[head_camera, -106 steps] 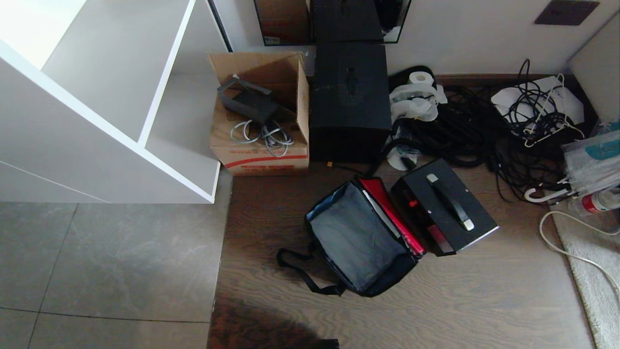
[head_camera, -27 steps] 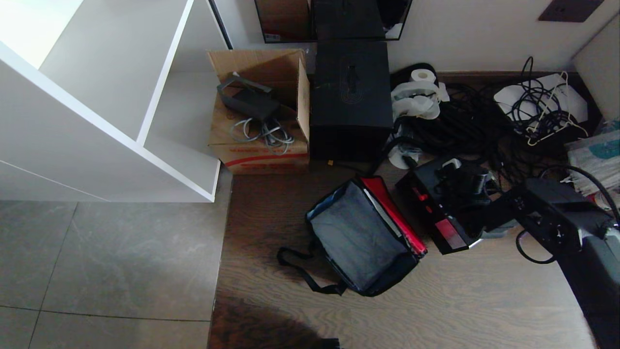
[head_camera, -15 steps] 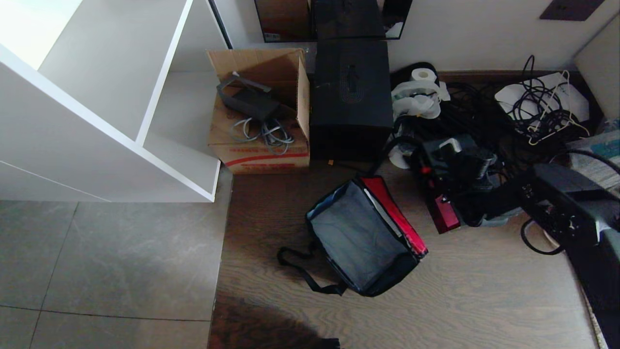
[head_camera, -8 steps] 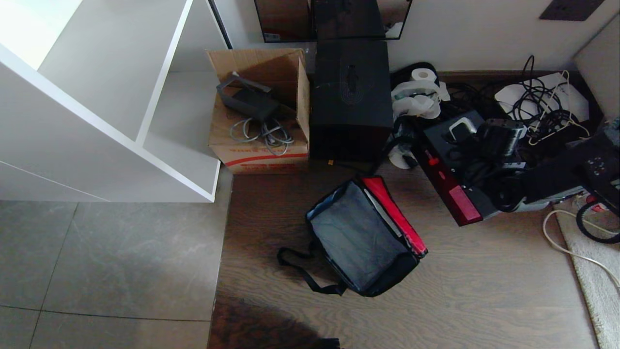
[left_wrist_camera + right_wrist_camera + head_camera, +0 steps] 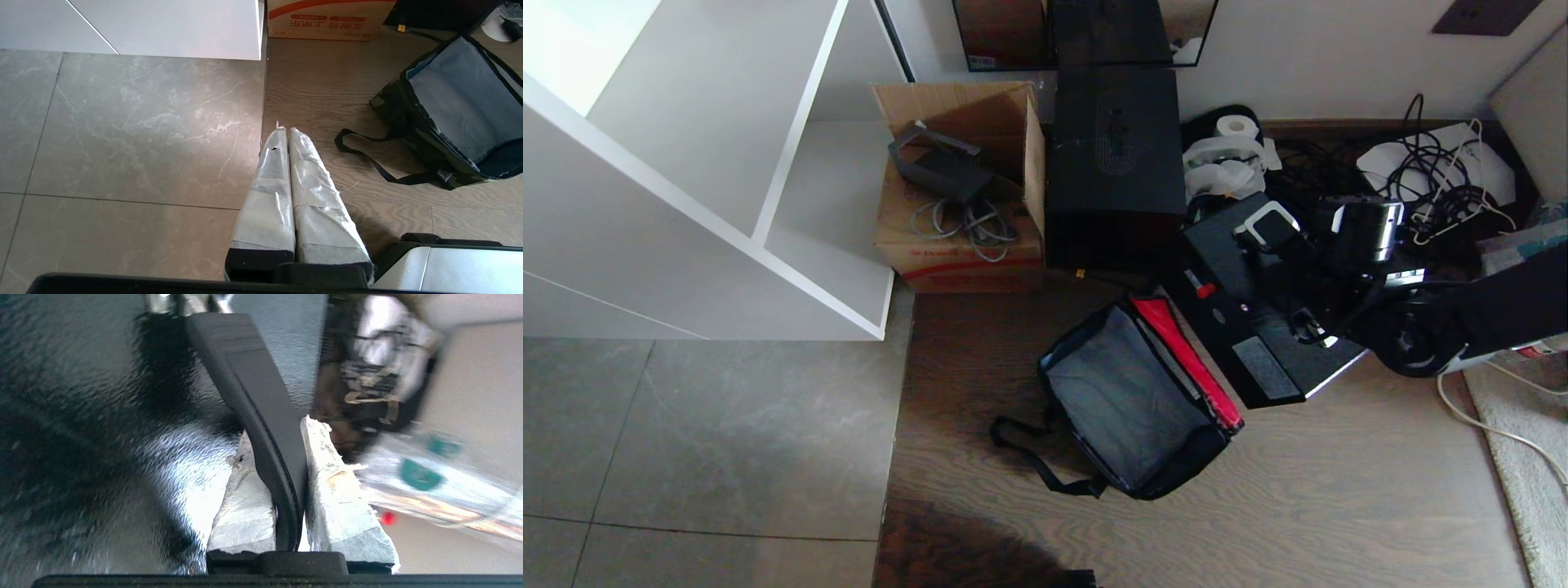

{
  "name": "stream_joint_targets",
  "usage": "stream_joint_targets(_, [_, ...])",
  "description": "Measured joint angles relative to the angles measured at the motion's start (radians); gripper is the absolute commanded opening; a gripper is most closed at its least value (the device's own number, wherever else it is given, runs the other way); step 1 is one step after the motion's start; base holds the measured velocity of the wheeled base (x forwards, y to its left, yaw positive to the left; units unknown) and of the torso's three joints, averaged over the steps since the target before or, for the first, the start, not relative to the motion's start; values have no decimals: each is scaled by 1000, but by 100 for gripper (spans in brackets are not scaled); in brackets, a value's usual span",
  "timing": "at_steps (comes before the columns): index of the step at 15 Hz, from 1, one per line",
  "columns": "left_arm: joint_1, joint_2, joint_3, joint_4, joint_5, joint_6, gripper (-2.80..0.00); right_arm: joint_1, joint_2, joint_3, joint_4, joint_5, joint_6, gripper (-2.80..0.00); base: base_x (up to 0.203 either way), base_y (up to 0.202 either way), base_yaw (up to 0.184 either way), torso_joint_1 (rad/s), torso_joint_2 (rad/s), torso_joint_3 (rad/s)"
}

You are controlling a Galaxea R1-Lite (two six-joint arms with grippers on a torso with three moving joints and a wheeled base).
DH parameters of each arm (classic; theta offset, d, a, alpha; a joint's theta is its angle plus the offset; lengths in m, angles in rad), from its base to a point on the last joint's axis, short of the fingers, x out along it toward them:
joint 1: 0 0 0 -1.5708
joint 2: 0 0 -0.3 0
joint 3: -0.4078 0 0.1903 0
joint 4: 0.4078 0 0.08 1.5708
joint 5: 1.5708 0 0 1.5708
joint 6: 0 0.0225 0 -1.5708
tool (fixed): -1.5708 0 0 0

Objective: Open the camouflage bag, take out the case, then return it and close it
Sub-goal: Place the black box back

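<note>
The camouflage bag (image 5: 1131,400) lies open on the wood floor, showing its grey inside, with the red-lined lid (image 5: 1188,359) folded to the right. The black case (image 5: 1241,327) hangs tilted just right of the bag, over the lid's edge. My right gripper (image 5: 1298,273) is shut on the case's black strap handle (image 5: 245,367), which runs between its padded fingers (image 5: 339,490). In the right wrist view the right gripper (image 5: 278,428) sits over the case's textured top (image 5: 81,416). My left gripper (image 5: 284,130) is shut and empty, well above the floor left of the bag (image 5: 461,102).
A brown cardboard carton (image 5: 960,245) and a taller black box (image 5: 1112,163) stand behind the bag. Tangled black cables (image 5: 1307,180), a toilet roll (image 5: 1233,126) and a rug (image 5: 1519,441) lie to the right. A white shelf unit (image 5: 727,163) stands at the left.
The right gripper has carried the case by its handle and turned it. Its red side no longer shows, and the case has swung left and nearer, next to the bag's lid.
</note>
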Motion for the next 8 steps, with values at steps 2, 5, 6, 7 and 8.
stream_joint_targets(2, [0, 0, 0, 0, 0, 0, -280, 50, -32, 45, 33, 9, 21, -280, 0, 0, 0, 0, 0, 0])
stream_joint_targets(5, [0, 0, 0, 0, 0, 0, -280, 147, -61, 85, 62, 10, 90, -280, 0, 0, 0, 0, 0, 0])
stream_joint_targets(6, [0, 0, 0, 0, 0, 0, -280, 178, -68, 89, 79, 10, 126, -280, 0, 0, 0, 0, 0, 0])
stream_joint_targets(7, [0, 0, 0, 0, 0, 0, -280, 203, -76, 93, 104, 12, 159, -280, 0, 0, 0, 0, 0, 0])
stream_joint_targets(8, [0, 0, 0, 0, 0, 0, -280, 222, -81, 95, 128, 13, 186, -280, 0, 0, 0, 0, 0, 0])
